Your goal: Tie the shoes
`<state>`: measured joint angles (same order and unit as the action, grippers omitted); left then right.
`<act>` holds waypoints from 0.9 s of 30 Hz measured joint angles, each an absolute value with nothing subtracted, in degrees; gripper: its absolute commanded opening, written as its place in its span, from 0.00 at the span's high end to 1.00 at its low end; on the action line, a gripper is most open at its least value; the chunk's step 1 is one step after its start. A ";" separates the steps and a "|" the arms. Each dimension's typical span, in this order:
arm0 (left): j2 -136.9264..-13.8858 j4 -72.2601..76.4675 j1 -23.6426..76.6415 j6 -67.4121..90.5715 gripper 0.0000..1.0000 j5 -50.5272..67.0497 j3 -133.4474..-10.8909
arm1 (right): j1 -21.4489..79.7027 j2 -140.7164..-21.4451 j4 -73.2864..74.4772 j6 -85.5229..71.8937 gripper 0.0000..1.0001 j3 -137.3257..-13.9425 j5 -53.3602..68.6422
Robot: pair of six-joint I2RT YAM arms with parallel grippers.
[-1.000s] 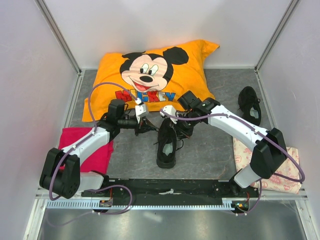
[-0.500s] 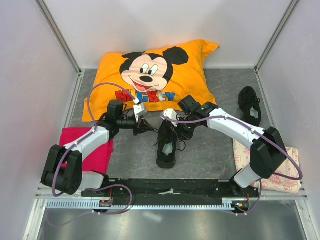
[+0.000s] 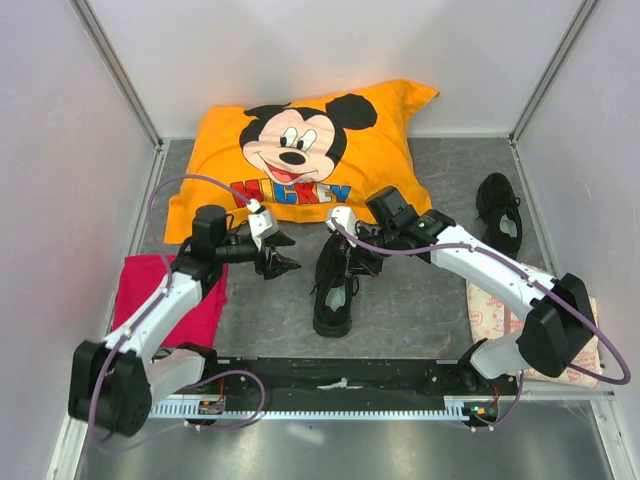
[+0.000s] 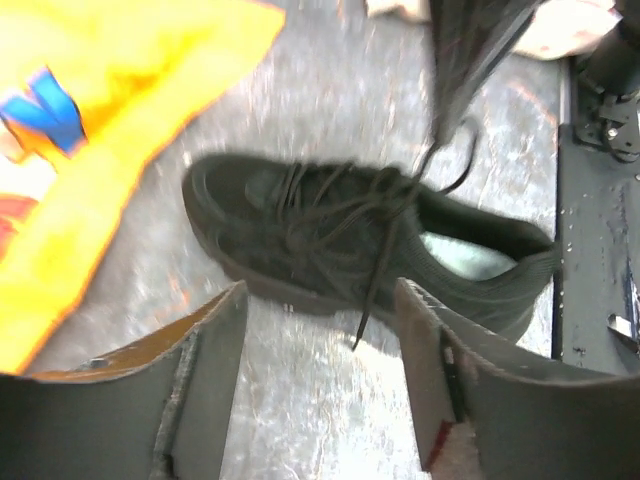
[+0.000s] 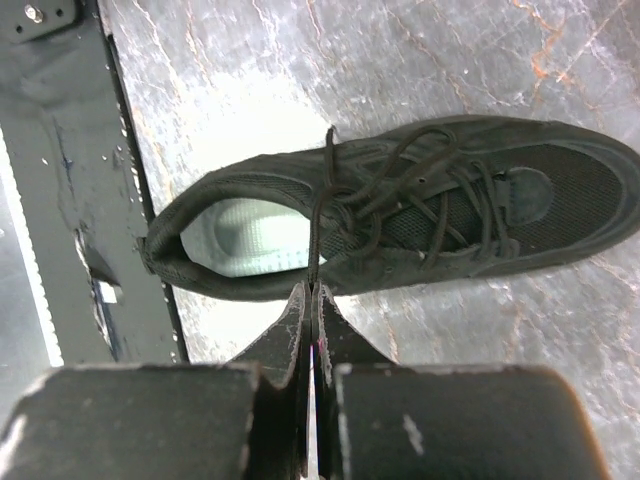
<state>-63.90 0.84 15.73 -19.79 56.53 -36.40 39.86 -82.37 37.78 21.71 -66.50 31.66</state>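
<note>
Centre of the table (image 3: 420, 300), the shoe (image 3: 333, 285) lies with its toe toward the far edge and its heel toward the arm bases, while its mate (image 3: 500, 212) sits aside near the far right corner. The right gripper (image 5: 310, 300) is pinched flat on one thin black lace (image 5: 315, 225), drawing it up off the tongue, probably to keep that strand taut. The left gripper (image 4: 320, 290) hovers just left of the shoe with its jaws spread wide and holding nothing. A loose lace end (image 4: 368, 305) dangles in line with its gap, so it looks poised to take the second strand. The Mickey Mouse pillow (image 3: 300, 150) lines the far edge, and a red cloth (image 3: 170, 300) lies by the left edge.
</note>
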 measured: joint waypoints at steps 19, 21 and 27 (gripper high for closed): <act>-64.58 25.39 36.64 -7.27 0.28 35.83 -26.44 | 39.86 -75.99 18.31 3.22 1.00 -55.37 32.51; -65.12 27.51 37.76 -6.59 0.28 34.15 -26.24 | 39.86 -75.99 16.71 1.06 1.00 -54.96 32.53; -66.00 31.46 40.38 -4.91 0.30 31.07 -25.80 | 39.86 -76.07 12.23 -5.10 1.00 -53.98 32.42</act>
